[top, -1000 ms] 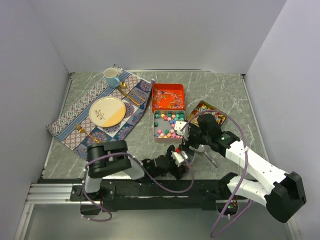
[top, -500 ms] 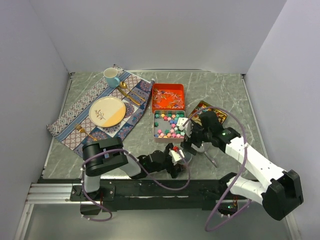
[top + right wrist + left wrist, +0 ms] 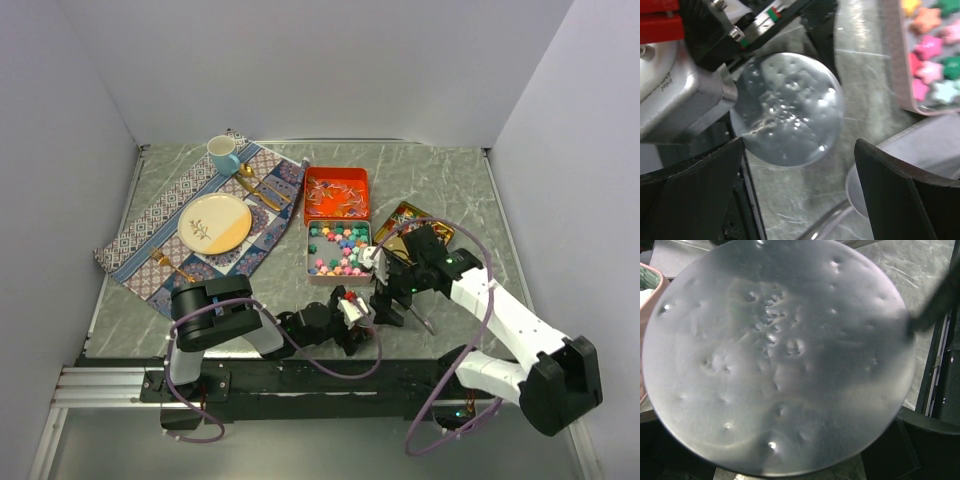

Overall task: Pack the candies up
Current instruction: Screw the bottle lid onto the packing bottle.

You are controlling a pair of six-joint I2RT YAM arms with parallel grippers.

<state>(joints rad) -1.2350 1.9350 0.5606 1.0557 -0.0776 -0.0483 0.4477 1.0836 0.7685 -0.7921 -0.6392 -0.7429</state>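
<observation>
Pastel star candies (image 3: 337,250) fill a pink tin (image 3: 309,252), and thin wrapped candies (image 3: 336,193) lie in the orange tin (image 3: 308,192) behind it. The star candies (image 3: 932,55) also show at the upper right of the right wrist view. A dimpled round metal disc (image 3: 787,107) sits at the front of my left gripper (image 3: 352,308). It fills the left wrist view (image 3: 775,355) and hides those fingers. My right gripper (image 3: 799,150) hovers open just above the disc, with the disc's edge, bare table and the handle of a scoop in the gap.
A third tin (image 3: 412,222) with a dark patterned inside lies right of the pink one. A metal scoop lies by my right finger. Placemat (image 3: 140,235), plate (image 3: 214,222), cup (image 3: 223,154) and gold cutlery sit at the left.
My right gripper has opened wider and moved from beside the pink tin toward the near edge, over the metal disc. The left arm has barely shifted.
</observation>
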